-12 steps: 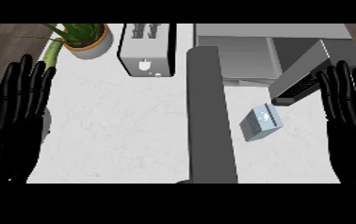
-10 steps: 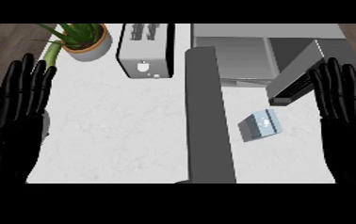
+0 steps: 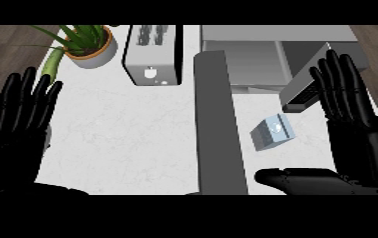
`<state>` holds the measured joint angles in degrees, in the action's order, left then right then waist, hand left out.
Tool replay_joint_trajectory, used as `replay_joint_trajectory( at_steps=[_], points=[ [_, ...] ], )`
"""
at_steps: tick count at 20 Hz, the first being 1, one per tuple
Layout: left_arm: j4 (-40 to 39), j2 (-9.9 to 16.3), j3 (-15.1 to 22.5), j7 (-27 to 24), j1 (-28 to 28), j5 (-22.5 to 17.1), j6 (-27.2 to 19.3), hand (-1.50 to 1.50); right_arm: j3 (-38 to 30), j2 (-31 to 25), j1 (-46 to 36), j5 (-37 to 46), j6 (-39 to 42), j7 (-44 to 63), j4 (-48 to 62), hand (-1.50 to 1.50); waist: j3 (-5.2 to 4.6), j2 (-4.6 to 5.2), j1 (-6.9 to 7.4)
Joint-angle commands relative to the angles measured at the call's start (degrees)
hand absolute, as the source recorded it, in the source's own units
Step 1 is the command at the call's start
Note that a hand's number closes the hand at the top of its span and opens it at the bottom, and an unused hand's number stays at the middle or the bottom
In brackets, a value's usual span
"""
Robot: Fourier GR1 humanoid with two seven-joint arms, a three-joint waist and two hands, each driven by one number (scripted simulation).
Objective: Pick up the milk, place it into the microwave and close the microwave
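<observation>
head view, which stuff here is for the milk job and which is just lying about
For the job:
- small grey-blue milk carton lying on the white counter
- grey microwave, door open
- black right hand, open beside the carton

Lying about:
- silver toaster
- green plant in a light grey pot with an orange rim
- black left hand, resting open at the left edge

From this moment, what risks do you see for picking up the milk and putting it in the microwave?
The right hand is open beside the milk, not holding it; closing in from there may push the milk away. The microwave door stands open just left of the milk, so the milk may be knocked against it.
</observation>
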<state>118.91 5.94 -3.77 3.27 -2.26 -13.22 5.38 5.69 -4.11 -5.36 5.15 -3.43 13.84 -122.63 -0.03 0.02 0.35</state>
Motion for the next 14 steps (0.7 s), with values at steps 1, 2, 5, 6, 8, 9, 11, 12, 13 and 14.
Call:
replay_joint_trajectory(
  at_steps=[1, 2, 5, 6, 8, 9, 11, 12, 13, 14],
  points=[
    [6.93, 0.02, -0.93, 1.85, -7.77, -5.12, 3.05, -1.50, 2.07, 1.27, -0.25, 2.67, -1.49, 3.88, -1.77, -1.50, 0.01, -0.15, 0.05],
    [7.41, 1.65, -4.39, 2.53, -8.40, -9.37, 4.70, -1.50, -1.45, -0.80, 0.05, -0.40, 0.31, 4.76, -2.84, -1.50, 0.01, -0.15, 0.04],
    [13.31, 1.23, -4.65, 4.02, -14.16, -9.88, 5.56, -1.50, 0.33, 0.11, 1.25, 2.48, -0.84, 6.08, -3.50, -1.50, 0.02, -0.16, 0.07],
    [6.48, 2.57, -7.18, 2.32, -9.35, -11.57, 7.13, -1.50, 3.33, 2.64, 0.22, 7.09, -3.72, 5.23, 0.36, -1.50, 0.01, -0.07, -0.10],
    [12.51, 1.15, -7.30, 3.21, -14.82, -12.83, 7.74, -1.50, 2.09, 1.54, 2.73, 6.24, -2.47, 3.48, -0.22, -1.50, 0.02, -0.11, -0.02],
    [13.62, 1.49, -8.36, 2.89, -17.36, -13.89, 9.15, -1.50, 2.07, 1.83, 0.39, 8.11, -3.78, 7.25, -0.52, -1.50, 0.01, -0.13, 0.14],
    [11.87, 2.49, -11.93, 2.88, -17.11, -18.24, 10.80, -1.50, 3.85, 2.04, 7.97, 7.50, -2.61, 1.74, -1.40, -1.50, 0.02, -0.13, -0.12],
    [14.65, 0.57, -9.89, -0.10, -23.15, -16.13, 13.88, -1.50, -2.49, -0.88, 6.79, 3.09, -0.29, -3.86, 4.09, -1.50, 0.04, -0.12, 0.29],
    [18.02, 0.97, -11.70, 2.54, -23.27, -17.69, 12.48, -1.50, -0.61, 0.63, 3.51, 5.66, -1.83, 0.57, 4.48, -1.50, 0.03, -0.12, 0.30],
    [17.01, 1.70, -13.69, 2.19, -22.53, -18.49, 13.08, -1.50, -0.89, 0.86, 5.19, 5.18, -1.85, -0.40, 5.09, -1.50, 0.03, -0.11, 0.17]
  ],
)
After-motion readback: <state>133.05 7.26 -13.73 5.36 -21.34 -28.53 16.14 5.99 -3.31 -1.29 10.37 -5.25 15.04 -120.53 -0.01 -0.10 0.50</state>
